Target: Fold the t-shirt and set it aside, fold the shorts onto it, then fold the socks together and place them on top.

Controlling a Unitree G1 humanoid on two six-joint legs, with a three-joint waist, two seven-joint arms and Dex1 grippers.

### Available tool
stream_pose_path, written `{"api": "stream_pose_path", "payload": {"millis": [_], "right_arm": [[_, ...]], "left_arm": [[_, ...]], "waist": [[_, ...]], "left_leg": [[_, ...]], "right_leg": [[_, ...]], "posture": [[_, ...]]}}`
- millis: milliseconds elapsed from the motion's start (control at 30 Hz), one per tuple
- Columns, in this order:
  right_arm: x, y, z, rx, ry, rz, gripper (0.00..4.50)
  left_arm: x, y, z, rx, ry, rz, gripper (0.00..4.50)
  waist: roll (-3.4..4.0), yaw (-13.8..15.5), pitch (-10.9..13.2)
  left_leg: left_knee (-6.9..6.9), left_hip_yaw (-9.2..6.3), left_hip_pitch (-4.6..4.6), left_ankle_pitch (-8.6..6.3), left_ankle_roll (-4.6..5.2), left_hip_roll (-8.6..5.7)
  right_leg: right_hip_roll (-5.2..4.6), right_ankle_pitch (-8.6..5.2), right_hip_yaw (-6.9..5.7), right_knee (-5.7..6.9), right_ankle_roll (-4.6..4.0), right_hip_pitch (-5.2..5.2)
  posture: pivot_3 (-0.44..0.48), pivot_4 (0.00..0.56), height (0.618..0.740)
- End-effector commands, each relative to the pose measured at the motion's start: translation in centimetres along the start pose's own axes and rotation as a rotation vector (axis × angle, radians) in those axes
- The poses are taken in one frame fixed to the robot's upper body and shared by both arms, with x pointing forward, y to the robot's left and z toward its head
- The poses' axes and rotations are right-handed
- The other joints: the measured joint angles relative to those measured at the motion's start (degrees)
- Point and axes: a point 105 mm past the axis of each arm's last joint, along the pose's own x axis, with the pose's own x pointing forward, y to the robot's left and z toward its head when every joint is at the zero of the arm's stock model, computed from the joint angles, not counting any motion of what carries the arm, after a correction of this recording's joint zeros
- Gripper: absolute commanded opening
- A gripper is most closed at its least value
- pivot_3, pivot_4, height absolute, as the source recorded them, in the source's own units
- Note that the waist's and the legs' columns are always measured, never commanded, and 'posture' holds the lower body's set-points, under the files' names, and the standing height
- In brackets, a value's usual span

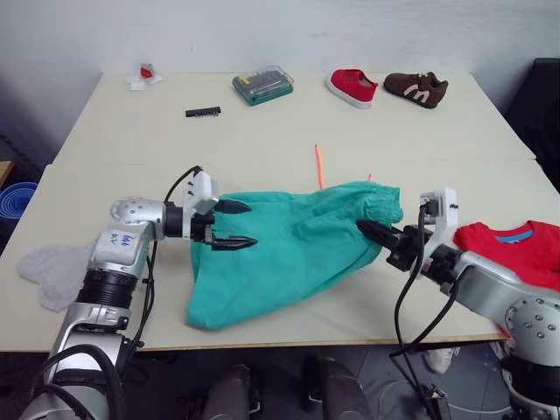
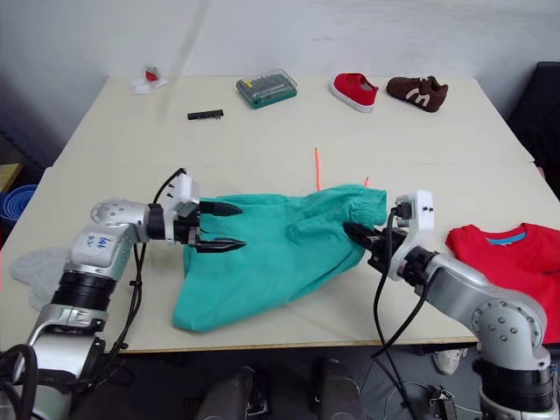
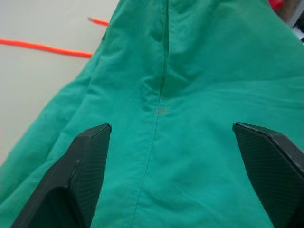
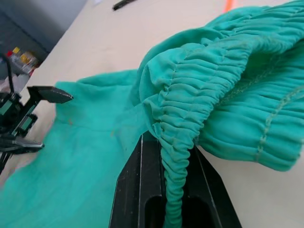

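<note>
The teal shorts (image 1: pixel 289 249) lie spread across the middle of the table, with the gathered waistband to the right. My right gripper (image 1: pixel 369 231) is shut on that waistband (image 4: pixel 190 109), which bunches up between its fingers (image 4: pixel 137 190). My left gripper (image 1: pixel 250 225) hovers open over the shorts' left end, its fingers (image 3: pixel 90 161) wide apart with teal cloth (image 3: pixel 190 95) below them. The red t-shirt (image 1: pixel 512 249) lies at the right table edge, behind my right arm. The grey socks (image 1: pixel 48 271) rest at the left edge, beside my left arm.
Along the far side stand a red shoe (image 1: pixel 352 87), a brown shoe (image 1: pixel 416 87), a green bit case (image 1: pixel 262 85), a black bit strip (image 1: pixel 202 112) and a small red-and-white item (image 1: pixel 144 75). An orange stick (image 1: pixel 319 166) lies just beyond the shorts.
</note>
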Motion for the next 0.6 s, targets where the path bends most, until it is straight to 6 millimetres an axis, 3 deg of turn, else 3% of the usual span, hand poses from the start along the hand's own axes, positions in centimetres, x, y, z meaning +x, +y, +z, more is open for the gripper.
{"api": "stream_pose_path", "payload": {"millis": [33, 167, 333, 467, 600], "right_arm": [[0.5, 2.0, 0.7, -0.13, 0.043, 0.1, 0.0], [1.5, 3.5, 0.8, -0.258, 0.115, 0.198, 0.0], [3.4, 7.1, 1.5, -0.332, 0.167, 0.405, 0.0], [5.5, 9.4, 1.5, -0.358, 0.21, 0.537, 0.0], [8.2, 11.3, -0.1, -0.377, 0.282, 0.632, 0.0]], "left_arm": [[0.2, -0.7, 0.0, 0.039, 0.01, -0.025, 2.92], [-0.4, -0.6, -0.6, 0.055, 0.035, 0.006, 1.75], [-2.2, 0.7, -1.5, 0.054, 0.076, 0.131, 0.21], [-3.7, 2.0, -0.2, 0.03, 0.016, 0.26, 0.04], [-5.9, 2.8, 0.6, 0.028, -0.016, 0.386, 0.04]], "waist": [[0.0, 0.19, 0.0], [0.0, 0.17, 0.0], [0.01, 0.0, 0.01], [0.01, -0.39, 0.01], [0.01, -0.87, 0.01]], "left_leg": [[0.0, 0.01, -0.01, 0.0, 0.0, 0.0], [0.01, 0.06, -0.01, 0.0, 0.02, 0.0], [0.0, 0.05, -0.03, -0.01, 0.01, 0.01], [0.01, 0.02, -0.02, -0.02, 0.0, 0.02], [0.01, 0.02, -0.06, -0.03, -0.01, 0.01]], "right_leg": [[0.0, 0.0, 0.0, -0.01, 0.0, 0.0], [0.0, 0.0, 0.02, -0.02, 0.01, -0.01], [-0.01, 0.0, 0.02, -0.02, 0.0, -0.06], [-0.03, 0.0, 0.01, 0.01, 0.0, -0.07], [-0.03, 0.0, -0.03, 0.02, 0.0, -0.09]], "posture": [[0.0, 0.15, 0.74], [0.0, 0.15, 0.74], [0.0, 0.15, 0.74], [0.0, 0.15, 0.74], [0.0, 0.15, 0.74]]}}
